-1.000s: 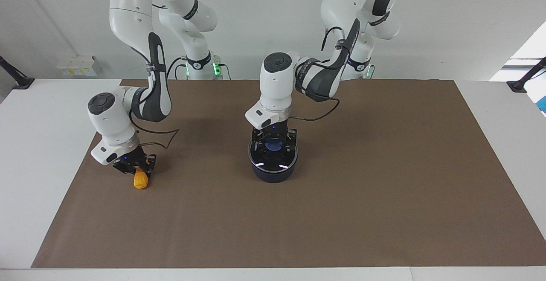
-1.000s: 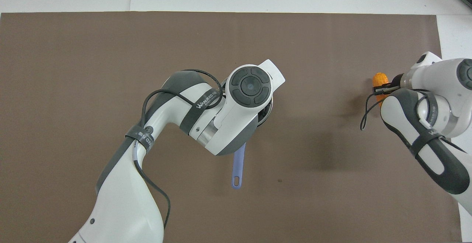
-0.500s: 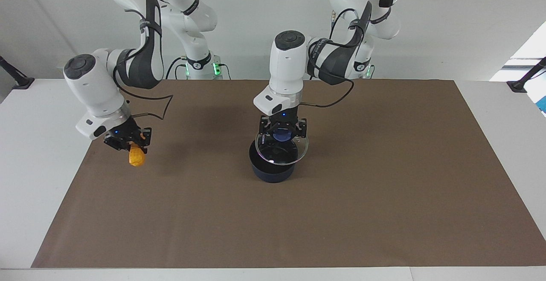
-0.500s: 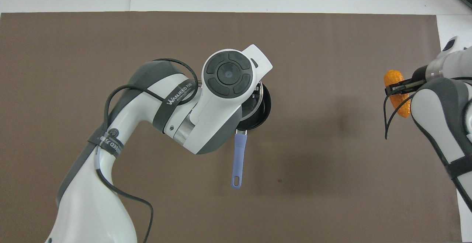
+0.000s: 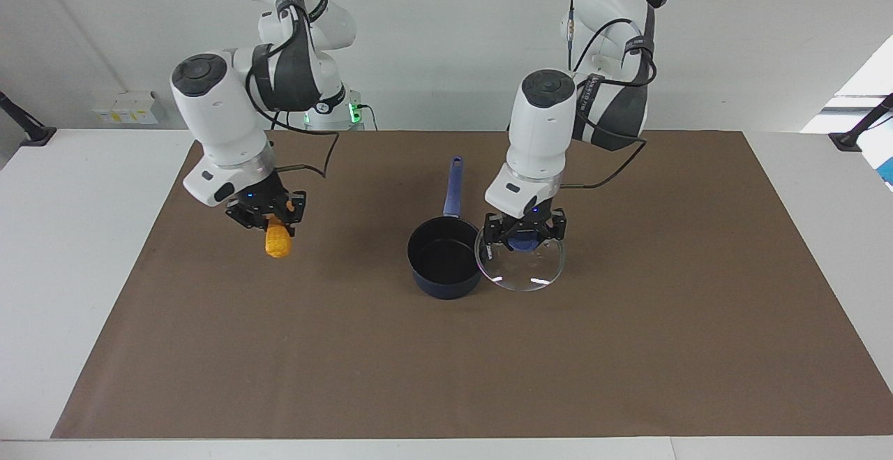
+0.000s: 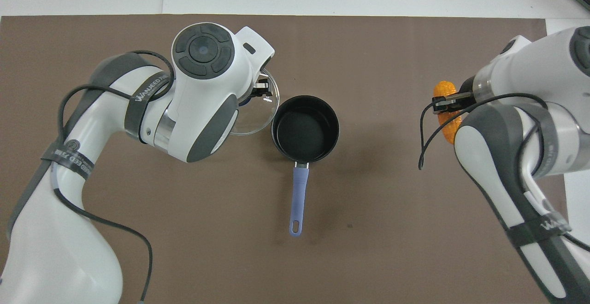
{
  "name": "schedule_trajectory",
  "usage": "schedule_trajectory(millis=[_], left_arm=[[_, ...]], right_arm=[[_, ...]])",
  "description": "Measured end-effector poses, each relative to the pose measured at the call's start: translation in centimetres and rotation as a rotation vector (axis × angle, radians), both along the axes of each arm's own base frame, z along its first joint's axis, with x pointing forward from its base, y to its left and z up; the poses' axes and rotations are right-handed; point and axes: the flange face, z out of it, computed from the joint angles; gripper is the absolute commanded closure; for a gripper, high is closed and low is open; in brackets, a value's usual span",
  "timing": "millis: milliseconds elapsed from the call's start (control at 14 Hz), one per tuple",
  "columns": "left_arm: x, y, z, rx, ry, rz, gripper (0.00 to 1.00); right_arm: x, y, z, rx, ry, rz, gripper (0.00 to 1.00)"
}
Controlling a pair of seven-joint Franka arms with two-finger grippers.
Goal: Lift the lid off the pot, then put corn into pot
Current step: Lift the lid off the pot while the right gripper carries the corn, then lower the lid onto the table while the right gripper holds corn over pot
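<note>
2 tools grip 1 item each: left tool (image 5: 524, 232) the lid (image 5: 520, 266), right tool (image 5: 267, 214) the corn (image 5: 278, 241), 1 pot (image 5: 444, 259) open

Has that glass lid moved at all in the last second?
Yes. The lid, held by the left gripper, was on the pot; it now hangs beside the pot, toward the left arm's end of the table.
</note>
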Motion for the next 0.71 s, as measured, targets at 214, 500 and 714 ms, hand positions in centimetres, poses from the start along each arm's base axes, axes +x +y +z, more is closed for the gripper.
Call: schedule_trajectory(millis=[214, 500, 714], left_arm=[[1.1, 3.9, -0.8, 0.011, 0.019, 0.042, 1.00], [-0.1, 9.1, -2.6, -0.009, -0.023, 0.059, 1.00], [-3.3, 12.7, -5.2, -0.002, -0.014, 0.030, 1.00]], right_arm=[[-0.5, 7.6, 0.2, 0.017, -0.010, -0.050, 1.00], [-0.4, 16.2, -1.5, 0.033, -0.005, -0.111, 1.00], [0.0, 21.3, -3.5, 0.051, -0.016, -0.157, 1.00]])
